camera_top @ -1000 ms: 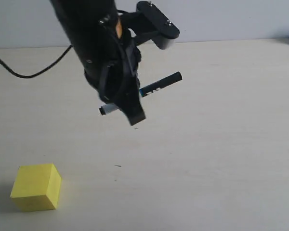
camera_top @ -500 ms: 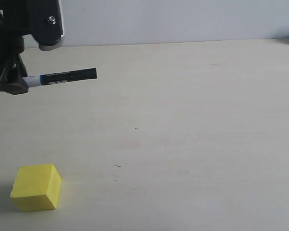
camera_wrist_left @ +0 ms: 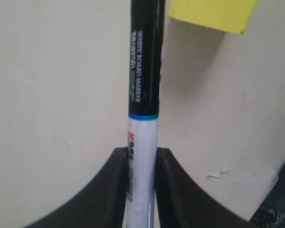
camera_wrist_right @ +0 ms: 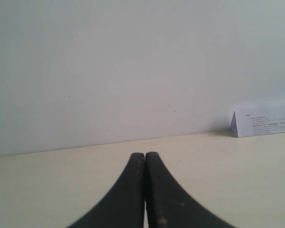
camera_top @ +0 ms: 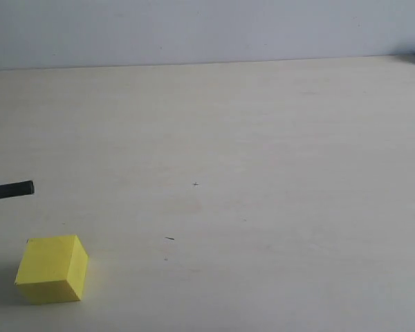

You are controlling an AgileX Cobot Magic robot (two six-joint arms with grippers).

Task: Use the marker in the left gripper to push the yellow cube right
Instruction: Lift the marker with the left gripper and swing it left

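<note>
The marker (camera_wrist_left: 145,71), clamped in the left pincer (camera_wrist_left: 142,154), hangs apart from the yellow cube (camera_top: 52,268).

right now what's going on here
The left gripper is clamped on the white barrel of a marker, with the black cap pointing outward. In the exterior view only the cap's tip pokes in at the left edge, apart from the yellow cube, which sits on the table near the front left. The cube is not yet being pushed. The right gripper is shut and empty.
</note>
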